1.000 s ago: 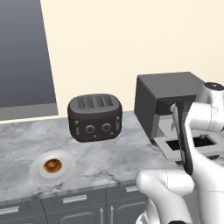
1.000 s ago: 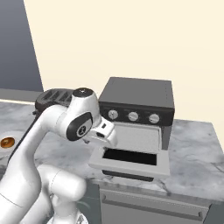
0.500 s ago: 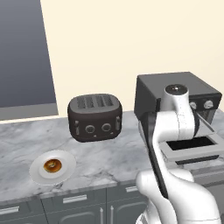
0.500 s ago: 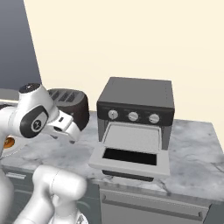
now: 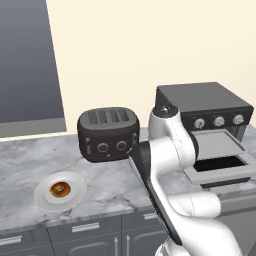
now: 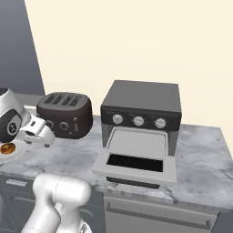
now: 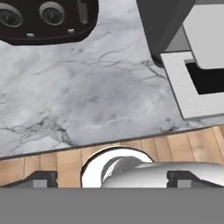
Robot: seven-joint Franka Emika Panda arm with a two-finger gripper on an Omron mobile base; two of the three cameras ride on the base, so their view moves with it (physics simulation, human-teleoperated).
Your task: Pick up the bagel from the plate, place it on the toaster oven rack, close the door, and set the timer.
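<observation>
The bagel (image 5: pixel 60 189) lies flat on the plate (image 5: pixel 76 189) at the lower left of the left base view, its dark hole facing up; as a ring it has no long axis to speak of. In the right base view the plate (image 6: pixel 12 154) is cut off by the left edge of the frame, and the bagel (image 6: pixel 6 148) shows there as a brown sliver, partly hidden behind the arm.

The door (image 6: pixel 135 164) hangs open and lies nearly level in front of the toaster oven (image 6: pixel 143 103), its long side running left to right with the dark window facing up. The toaster oven rack (image 6: pixel 137 143) sits just behind it as a pale flat shelf under the three knobs.

The gripper (image 7: pixel 112 177) shows at the bottom of the hand view, its fingertips (image 7: pixel 41 177) set wide apart with nothing between them, over the marble counter (image 7: pixel 87 96) between the brown toaster (image 5: pixel 108 133) and the oven. In the right base view the hand (image 6: pixel 38 131) sits at the left, too small to judge its fingers.
</observation>
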